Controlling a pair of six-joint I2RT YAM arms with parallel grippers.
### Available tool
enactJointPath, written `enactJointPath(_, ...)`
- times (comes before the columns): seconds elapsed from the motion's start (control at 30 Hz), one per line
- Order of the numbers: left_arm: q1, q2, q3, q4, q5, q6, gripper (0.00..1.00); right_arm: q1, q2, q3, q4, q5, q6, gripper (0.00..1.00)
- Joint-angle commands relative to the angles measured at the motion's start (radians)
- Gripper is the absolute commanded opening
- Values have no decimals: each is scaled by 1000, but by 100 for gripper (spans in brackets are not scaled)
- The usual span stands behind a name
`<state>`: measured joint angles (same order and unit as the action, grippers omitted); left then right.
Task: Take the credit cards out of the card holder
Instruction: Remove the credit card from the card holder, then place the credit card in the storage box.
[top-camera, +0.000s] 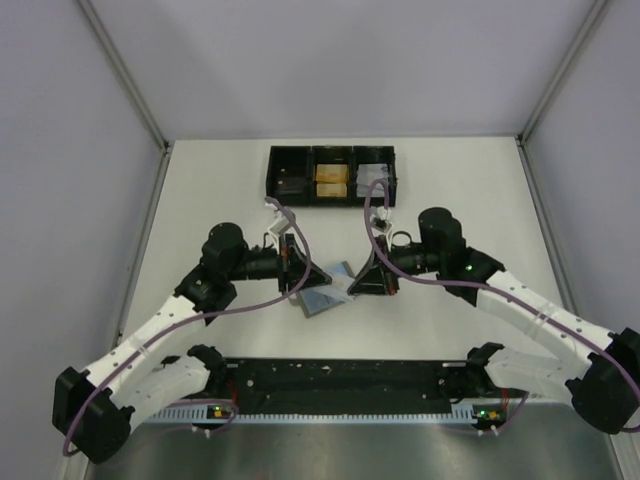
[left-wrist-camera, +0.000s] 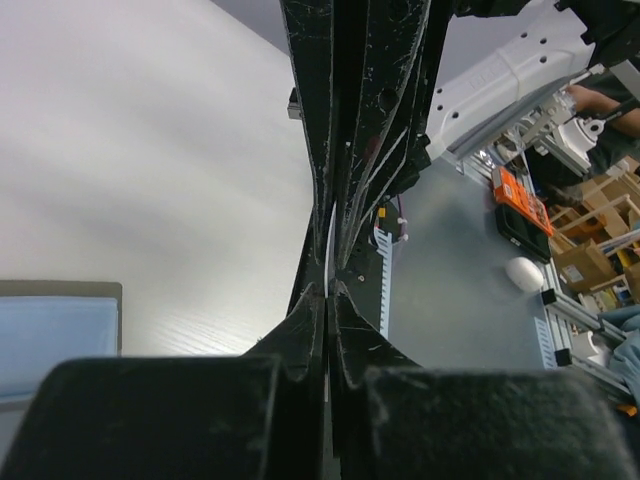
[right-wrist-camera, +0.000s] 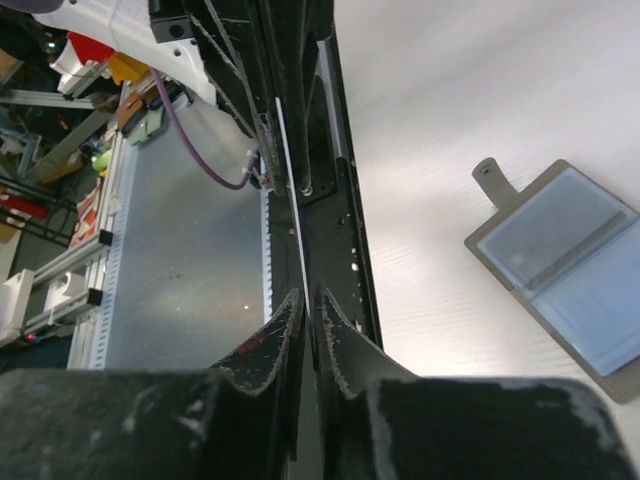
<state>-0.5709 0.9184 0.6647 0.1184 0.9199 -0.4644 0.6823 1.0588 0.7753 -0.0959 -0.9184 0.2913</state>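
Two grippers met at the centre of the top view. The left gripper (left-wrist-camera: 328, 292) and the right gripper (right-wrist-camera: 308, 300) were each pinched shut on a thin white card (right-wrist-camera: 292, 200) seen edge-on. The holder (right-wrist-camera: 565, 270) lay open, blue side up, on the table (right-wrist-camera: 480, 90) at the right of the right wrist view.

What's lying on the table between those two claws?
The open card holder, blue inside up, lies between the left gripper and right gripper; the top view shows it.
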Motion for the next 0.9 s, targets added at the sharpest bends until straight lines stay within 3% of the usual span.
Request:
enactJointPath(0.0, -1, -76, -31, 191, -114, -127, 0, -3, -17, 50, 51, 62, 37, 16)
enactJointPath(0.2, 0, -200, -183, 401, -324, -282, 0, -12, -89, -71, 338, 213, 235, 52)
enactJointPath(0.3, 0, -259, -241, 463, -430, -341, 0, -10, -85, -132, 513, 210, 357, 61)
enactJointPath(0.43, -1, -292, -274, 489, -493, -393, 0, -3, -56, -192, 725, 204, 479, 61)
enactJointPath(0.6, 0, -274, -284, 570, -495, -451, 0, 19, -5, -202, 817, 231, 517, 60)
enactJointPath(0.87, -1, -245, -289, 604, -480, -496, 0, 20, 58, -189, 943, 243, 575, 49)
